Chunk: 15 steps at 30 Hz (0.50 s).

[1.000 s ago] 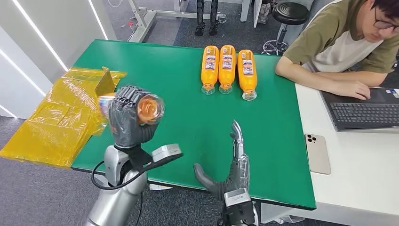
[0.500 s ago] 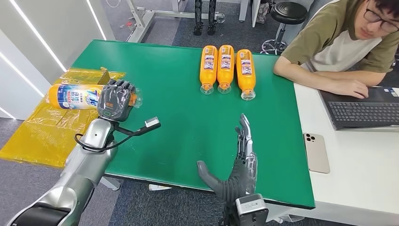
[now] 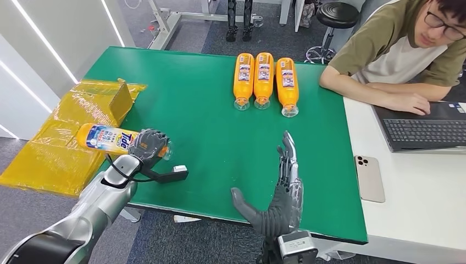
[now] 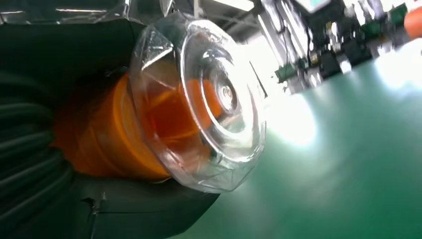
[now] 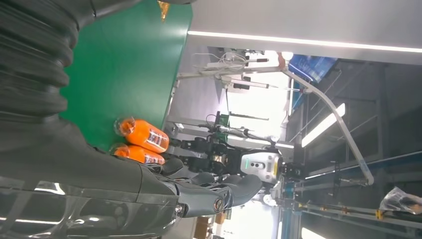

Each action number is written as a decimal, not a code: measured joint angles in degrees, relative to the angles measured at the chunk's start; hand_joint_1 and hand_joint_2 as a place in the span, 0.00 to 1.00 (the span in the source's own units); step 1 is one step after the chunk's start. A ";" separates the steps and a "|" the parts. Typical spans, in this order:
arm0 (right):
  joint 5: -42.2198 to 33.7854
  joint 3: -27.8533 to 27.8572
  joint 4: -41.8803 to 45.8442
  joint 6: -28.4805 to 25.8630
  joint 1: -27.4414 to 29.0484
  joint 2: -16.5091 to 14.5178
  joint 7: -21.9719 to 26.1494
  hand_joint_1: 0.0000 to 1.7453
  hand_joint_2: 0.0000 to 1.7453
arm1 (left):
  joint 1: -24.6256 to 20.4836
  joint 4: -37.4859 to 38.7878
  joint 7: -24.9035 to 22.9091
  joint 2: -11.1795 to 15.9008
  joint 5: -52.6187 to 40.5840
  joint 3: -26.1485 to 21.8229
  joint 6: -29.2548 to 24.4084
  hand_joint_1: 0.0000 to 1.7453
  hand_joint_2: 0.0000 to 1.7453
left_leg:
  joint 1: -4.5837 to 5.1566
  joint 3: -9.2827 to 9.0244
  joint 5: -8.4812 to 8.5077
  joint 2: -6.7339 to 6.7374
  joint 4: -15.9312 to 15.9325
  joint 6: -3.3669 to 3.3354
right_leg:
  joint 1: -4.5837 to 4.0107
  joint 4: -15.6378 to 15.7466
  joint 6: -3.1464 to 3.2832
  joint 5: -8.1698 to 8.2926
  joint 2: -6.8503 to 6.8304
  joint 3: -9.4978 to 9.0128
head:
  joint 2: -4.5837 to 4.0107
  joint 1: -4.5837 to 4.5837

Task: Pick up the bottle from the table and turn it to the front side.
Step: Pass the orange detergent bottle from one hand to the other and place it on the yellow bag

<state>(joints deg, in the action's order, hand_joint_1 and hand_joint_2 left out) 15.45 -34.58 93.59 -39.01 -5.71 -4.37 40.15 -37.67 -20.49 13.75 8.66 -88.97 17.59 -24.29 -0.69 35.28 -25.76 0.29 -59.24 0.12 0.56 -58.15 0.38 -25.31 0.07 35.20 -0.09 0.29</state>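
The left hand [image 3: 147,146] grips the orange plastic bottle with the clear cap [image 3: 112,138] near its cap end; the left wrist view shows the dark fingers wrapped around the orange body behind the transparent cap. Compared with half a second ago, the arm has lowered and drawn toward the robot, so the bottle now lies roughly horizontal at the left edge of the green bench [image 3: 220,132], its printed blue-and-white label facing up, base over the yellow plastic sheet [image 3: 60,148]. The label's exposure suggests the turn is nearly complete and set-down is near. The right hand [image 3: 277,203] is held flat and empty, fingers extended, above the bench's near edge.
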 joint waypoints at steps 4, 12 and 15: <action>-0.39 -0.05 -0.16 0.04 -0.08 0.00 0.00 0.00 1.00 | 0.60 1.13 0.21 0.09 0.07 0.09 1.23 1.00 1.00 | 0.00 0.01 0.00 -0.01 0.00 0.00 | 0.00 -0.01 0.00 0.00 -0.01 0.00 | 0.00 0.00; -1.02 -0.38 -0.64 0.36 -0.35 0.00 -0.01 0.00 1.00 | 1.49 2.10 -1.11 0.08 0.21 0.11 0.07 0.46 1.00 | 0.01 0.03 0.00 -0.02 0.00 0.00 | 0.01 0.00 0.00 0.00 -0.03 -0.01 | 0.00 0.01; -1.49 -0.92 -1.23 0.86 -0.93 0.00 -0.02 0.00 1.00 | 1.85 2.24 -3.41 0.07 0.46 0.11 -0.78 0.00 1.00 | 0.01 0.02 0.00 -0.02 0.00 0.00 | 0.01 0.00 0.00 0.00 -0.03 -0.01 | 0.00 0.01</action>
<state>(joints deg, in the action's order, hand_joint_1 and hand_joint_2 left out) 13.96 -35.51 92.36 -38.16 -6.64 -4.37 40.13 -35.83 -18.25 10.34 8.73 -88.51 17.70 -25.08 -0.68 35.30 -25.76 0.27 -59.23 0.12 0.56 -58.15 0.38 -25.31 0.04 35.20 -0.09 0.30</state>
